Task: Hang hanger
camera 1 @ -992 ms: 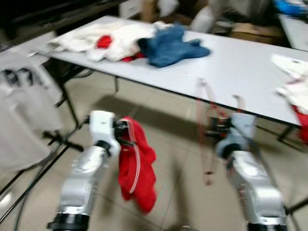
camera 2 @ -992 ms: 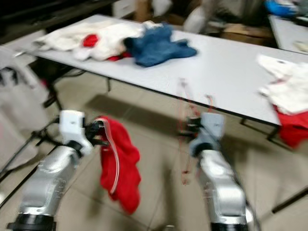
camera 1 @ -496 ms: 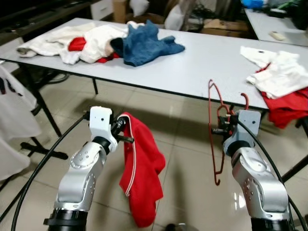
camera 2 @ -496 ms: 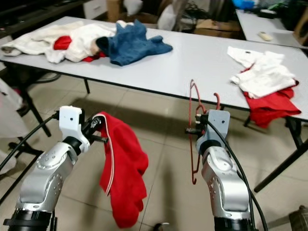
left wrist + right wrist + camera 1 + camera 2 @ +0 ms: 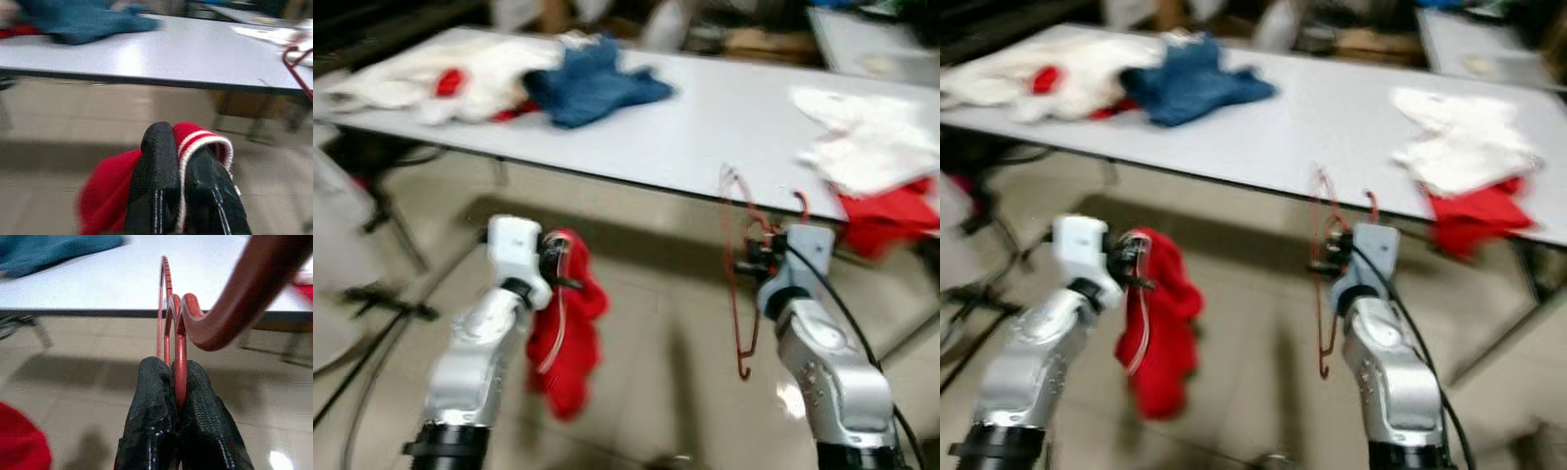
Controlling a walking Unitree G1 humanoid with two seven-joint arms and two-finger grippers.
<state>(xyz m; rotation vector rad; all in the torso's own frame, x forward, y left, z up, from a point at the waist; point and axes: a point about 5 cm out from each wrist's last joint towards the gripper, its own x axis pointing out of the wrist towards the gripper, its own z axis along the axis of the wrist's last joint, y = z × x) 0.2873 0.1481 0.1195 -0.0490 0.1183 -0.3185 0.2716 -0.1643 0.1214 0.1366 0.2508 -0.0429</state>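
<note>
now the right gripper [image 5: 178, 382] is clamped tight on a red hanger [image 5: 740, 264], its two black fingers [image 5: 151, 396] pressed together on the thin wire, and it holds the hanger in the air in front of the near edge of a long white table [image 5: 724, 127]. the hanger hangs tilted, with its hook end up beside the wrist and one long arm running down toward the tiled floor [image 5: 656, 333], touching neither table nor floor. the left gripper [image 5: 178, 161] is closed on the white-trimmed edge of a red garment [image 5: 563, 333], which droops from the fingers [image 5: 156, 166] in a loose bunch above the floor, well apart from the hanger. on the table, toward its far left corner, a pile of white and red clothes [image 5: 440, 78] lies touching a blue garment [image 5: 592, 83]. near the right end, a white cloth [image 5: 862, 147] lies over a red cloth [image 5: 891, 215] that hangs over the near edge. the head views are blurred, so the pale shape at the far left [image 5: 337, 255] may be a garment on a stand, though it is hard to say.
</note>
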